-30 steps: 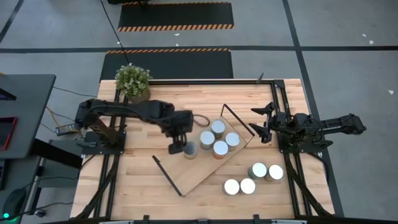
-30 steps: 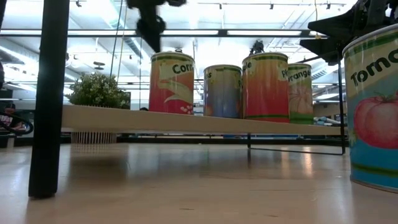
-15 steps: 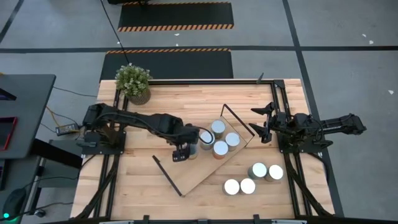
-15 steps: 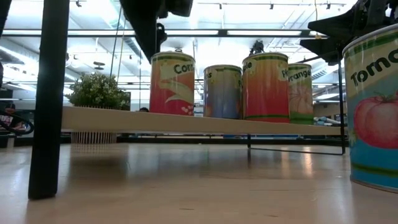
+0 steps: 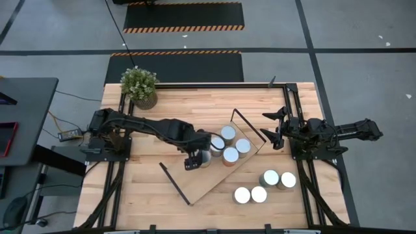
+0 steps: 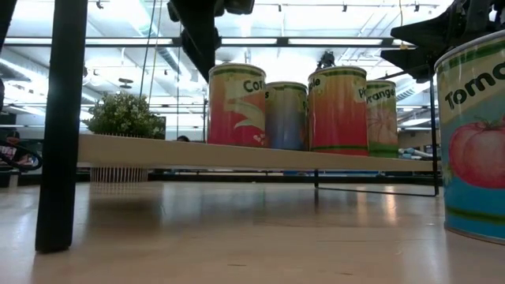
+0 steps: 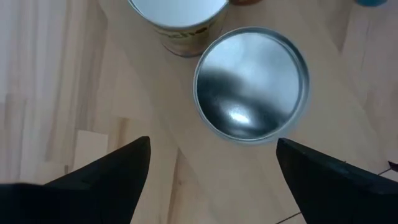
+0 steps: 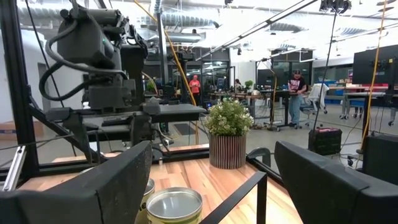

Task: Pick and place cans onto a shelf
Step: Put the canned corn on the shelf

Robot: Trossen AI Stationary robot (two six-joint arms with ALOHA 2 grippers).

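Five cans stand on the shelf point(image 5: 218, 170), and four more wait on the bare table point(image 5: 143, 188) near my right side. My left gripper point(image 5: 193, 160) hangs over the shelf, right above the silver top of the can nearest me point(image 7: 251, 84). My two left fingers point(image 7: 109, 171) are spread wide apart, not yet around that can. They hold nothing. From my left wrist I look straight down on the can's shiny round lid, and a second can point(image 7: 179, 18) stands just beside it.

From low down, the Corn can point(image 6: 237, 106) stands at the near end of the row. A blue and orange can point(image 6: 285, 116), a red can point(image 6: 337, 110) and the Orange can point(image 6: 382, 117) stand next to it. A big Tomato can point(image 6: 472, 134) stands on the table, close to the low camera.

My right gripper point(image 5: 272, 132) waits at the far right of the table, close to the shelf. Its fingers point(image 8: 93, 186) are wide open and hold nothing. A potted plant point(image 5: 139, 85) sits at the back corner of the table on my left side.
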